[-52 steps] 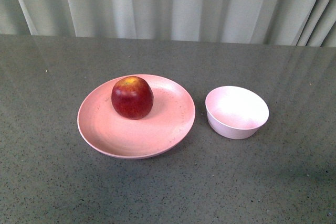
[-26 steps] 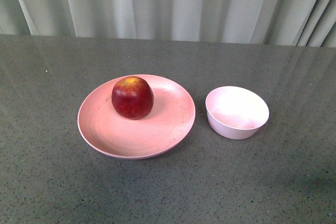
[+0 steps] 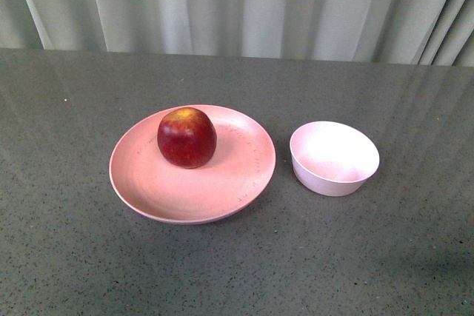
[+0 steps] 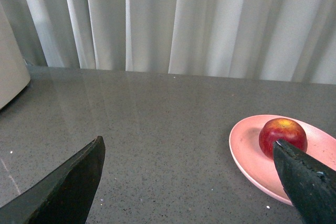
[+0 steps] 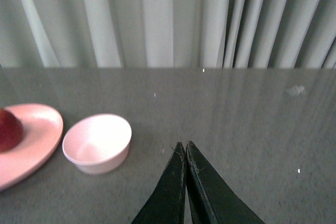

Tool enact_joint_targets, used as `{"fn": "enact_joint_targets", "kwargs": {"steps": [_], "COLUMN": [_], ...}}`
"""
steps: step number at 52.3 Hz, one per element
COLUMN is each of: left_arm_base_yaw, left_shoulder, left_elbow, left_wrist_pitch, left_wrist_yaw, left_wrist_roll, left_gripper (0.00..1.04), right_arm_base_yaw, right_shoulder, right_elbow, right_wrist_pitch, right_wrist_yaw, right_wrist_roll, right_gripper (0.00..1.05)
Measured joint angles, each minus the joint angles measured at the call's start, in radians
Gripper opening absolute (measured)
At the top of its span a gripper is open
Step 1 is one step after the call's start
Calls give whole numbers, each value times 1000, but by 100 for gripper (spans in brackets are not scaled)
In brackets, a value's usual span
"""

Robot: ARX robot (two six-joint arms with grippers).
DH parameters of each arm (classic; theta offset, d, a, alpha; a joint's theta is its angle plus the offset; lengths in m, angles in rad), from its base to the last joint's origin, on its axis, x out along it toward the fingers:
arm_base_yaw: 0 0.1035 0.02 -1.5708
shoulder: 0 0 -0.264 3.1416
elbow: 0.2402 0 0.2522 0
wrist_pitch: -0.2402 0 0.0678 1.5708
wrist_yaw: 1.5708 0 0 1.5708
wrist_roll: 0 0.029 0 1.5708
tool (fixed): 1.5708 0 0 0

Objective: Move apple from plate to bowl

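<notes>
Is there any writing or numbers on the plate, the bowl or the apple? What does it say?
No words, numbers or signs can be read in any view.
The plate has faint dark marks near its rim, too small to tell whether they are writing.
The bowl, apple, table and curtain show no writing.

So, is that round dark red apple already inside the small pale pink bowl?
No, the apple sits on the wide salmon-pink plate, and the bowl beside it holds nothing.
</notes>
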Motion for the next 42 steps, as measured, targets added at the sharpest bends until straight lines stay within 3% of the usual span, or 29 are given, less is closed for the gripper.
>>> {"fn": "enact_joint_targets", "kwargs": {"steps": [3, 19, 29, 31, 33, 38, 42], "left_arm_base_yaw": [0, 0, 0, 19, 79, 134, 76], "left_shoulder": [0, 0, 0, 22, 92, 325, 489], "left_elbow": [0, 0, 0, 11, 67, 154, 188], "left_wrist_pitch": [0, 0, 0, -37, -173, -309, -209], "left_wrist_yaw": [0, 0, 0, 66, 251, 540, 581], "left_wrist_roll": [0, 0, 0, -8, -28, -63, -98], "left_gripper": [96, 96, 96, 96, 96, 96, 96], "right_arm_base_yaw": [0, 0, 0, 0, 0, 0, 0], "right_shoulder": [-92, -127, -128, -128, -128, -128, -129], "right_elbow": [0, 0, 0, 0, 0, 0, 0], "right_wrist_pitch": [-106, -120, -121, -121, -121, -121, -121], "right_wrist_yaw": [1, -1, -1, -1, 1, -1, 0], "right_wrist_roll": [0, 0, 0, 0, 0, 0, 0], "right_gripper": [2, 2, 29, 35, 42, 57, 75]}}
